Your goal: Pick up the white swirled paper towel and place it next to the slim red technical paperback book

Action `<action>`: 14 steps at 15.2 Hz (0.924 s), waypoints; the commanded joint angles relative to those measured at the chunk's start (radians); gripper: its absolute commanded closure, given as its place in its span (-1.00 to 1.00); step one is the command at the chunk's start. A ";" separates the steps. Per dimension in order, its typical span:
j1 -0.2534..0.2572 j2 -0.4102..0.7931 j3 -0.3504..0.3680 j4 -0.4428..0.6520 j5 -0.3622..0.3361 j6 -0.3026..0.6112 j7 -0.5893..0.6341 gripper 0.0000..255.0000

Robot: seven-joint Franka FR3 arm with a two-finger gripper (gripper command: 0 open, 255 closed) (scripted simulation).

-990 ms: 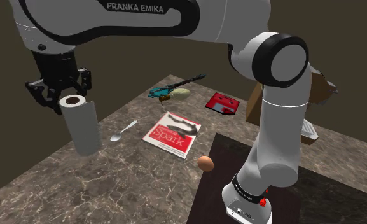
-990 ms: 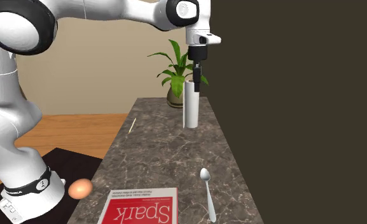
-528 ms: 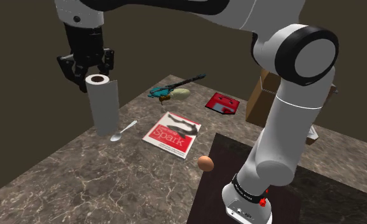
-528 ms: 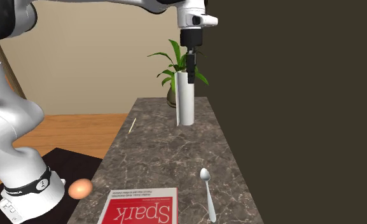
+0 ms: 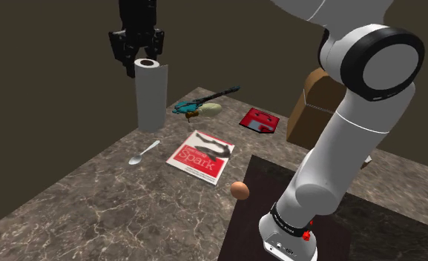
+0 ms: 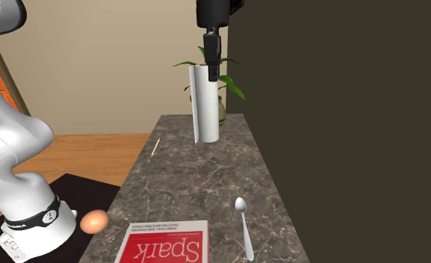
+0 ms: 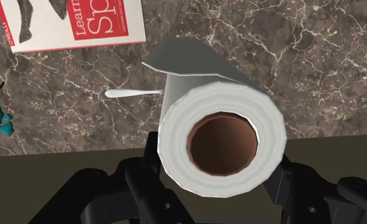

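A white paper towel roll (image 5: 150, 95) with a brown core hangs upright above the marble table's far edge, a loose sheet flapping at its side. My black gripper (image 5: 139, 58) is shut on the roll's top from above. In the second exterior view the gripper (image 6: 211, 61) holds the roll (image 6: 206, 104) clear of the tabletop. The wrist view looks down the roll (image 7: 221, 143) clasped between my fingers (image 7: 144, 181). The red book (image 5: 202, 156) titled Spark lies flat near the table's middle, and past the roll in the wrist view (image 7: 74, 22).
A spoon (image 5: 143, 153) lies between roll and book. A teal-and-olive object (image 5: 197, 107) and a small red item (image 5: 259, 119) sit farther back. An egg (image 5: 239, 190) rests by the stand, a cardboard box (image 5: 316, 111) behind it. A potted plant (image 6: 222, 86) stands on the table's far end.
The arm has lifted the roll higher and carried it toward the shoulder view's right, closer to the spoon and book. The grip has stayed shut on it.
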 commanded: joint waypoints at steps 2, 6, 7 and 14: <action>-0.032 -0.052 -0.030 0.007 0.022 -0.052 -0.064 1.00; -0.045 -0.085 -0.045 -0.048 0.034 -0.027 -0.090 1.00; -0.045 -0.091 -0.047 -0.069 0.037 -0.011 -0.091 1.00; -0.048 -0.126 -0.052 -0.204 0.049 0.091 -0.096 1.00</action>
